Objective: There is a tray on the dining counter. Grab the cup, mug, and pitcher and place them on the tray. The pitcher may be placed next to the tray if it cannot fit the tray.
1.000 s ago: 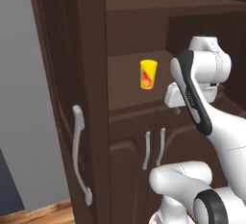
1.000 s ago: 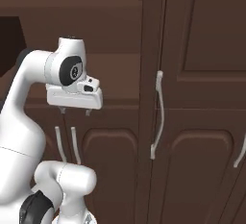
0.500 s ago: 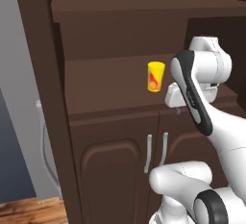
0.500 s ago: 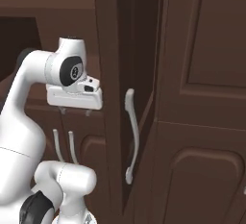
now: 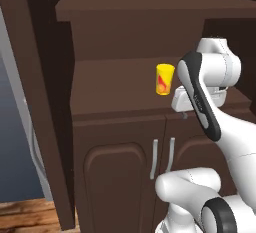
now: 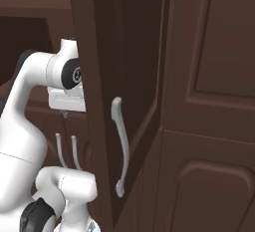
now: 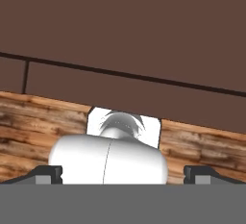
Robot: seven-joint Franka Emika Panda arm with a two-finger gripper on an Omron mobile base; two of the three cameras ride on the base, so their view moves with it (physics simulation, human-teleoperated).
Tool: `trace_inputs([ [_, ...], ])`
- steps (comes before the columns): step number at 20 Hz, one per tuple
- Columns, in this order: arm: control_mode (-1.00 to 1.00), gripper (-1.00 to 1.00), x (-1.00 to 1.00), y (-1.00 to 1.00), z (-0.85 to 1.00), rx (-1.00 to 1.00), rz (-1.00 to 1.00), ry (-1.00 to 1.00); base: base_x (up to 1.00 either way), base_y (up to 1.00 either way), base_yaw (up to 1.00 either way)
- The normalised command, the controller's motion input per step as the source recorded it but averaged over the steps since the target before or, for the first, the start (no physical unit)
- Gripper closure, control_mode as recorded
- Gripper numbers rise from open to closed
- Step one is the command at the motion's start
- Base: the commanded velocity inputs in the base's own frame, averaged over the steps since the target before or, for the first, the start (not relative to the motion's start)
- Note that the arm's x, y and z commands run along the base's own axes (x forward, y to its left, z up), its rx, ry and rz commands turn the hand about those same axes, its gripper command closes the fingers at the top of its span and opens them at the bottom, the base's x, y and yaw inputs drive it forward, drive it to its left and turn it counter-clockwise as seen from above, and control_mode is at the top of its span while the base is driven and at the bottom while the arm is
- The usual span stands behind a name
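The cup [image 5: 165, 79], a small yellow tumbler with a red flame mark, stands upright on the dark wooden cabinet shelf [image 5: 115, 89]. My gripper [image 5: 184, 113] hangs just right of it and slightly lower, in front of the shelf edge, pointing down and not touching it. In the hand view the gripper [image 7: 125, 175] looks down at the wooden floor, its fingertips [image 7: 48, 174] wide apart with nothing between them, so it is open. In the right base view the gripper [image 6: 64, 114] is partly behind a cabinet side panel. The tray, dining counter, mug and pitcher are out of view.
Below the shelf are two cabinet doors with grey handles [image 5: 155, 159]. A tall dark cabinet panel with a grey handle [image 6: 119, 146] stands close on the right. A grey wall [image 5: 10, 127] and wooden floor [image 5: 25, 217] lie to the left.
The whole scene has shifted, so the base has driven along the cabinet; the cup now appears closer to the arm. The arm keeps its pose and the gripper stays open.
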Motion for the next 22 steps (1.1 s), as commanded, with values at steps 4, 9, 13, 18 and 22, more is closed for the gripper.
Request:
trace_inputs([
  [4,1.00,-1.00,0.00,0.00,0.00,0.00,0.00,0.00,0.68,0.00,0.19],
  [9,-1.00,-1.00,0.14,0.00,0.26,-0.01,0.02,-0.01,0.09,0.00,0.01],
  [13,-1.00,-1.00,0.21,0.00,0.40,-0.02,0.01,-0.02,0.00,0.00,0.00],
  [18,-1.00,-1.00,0.23,0.00,0.44,-0.02,0.03,-0.06,0.00,0.00,0.00],
  [22,-1.00,-1.00,0.08,0.01,0.42,-0.01,0.08,-0.17,0.00,0.00,0.00],
])
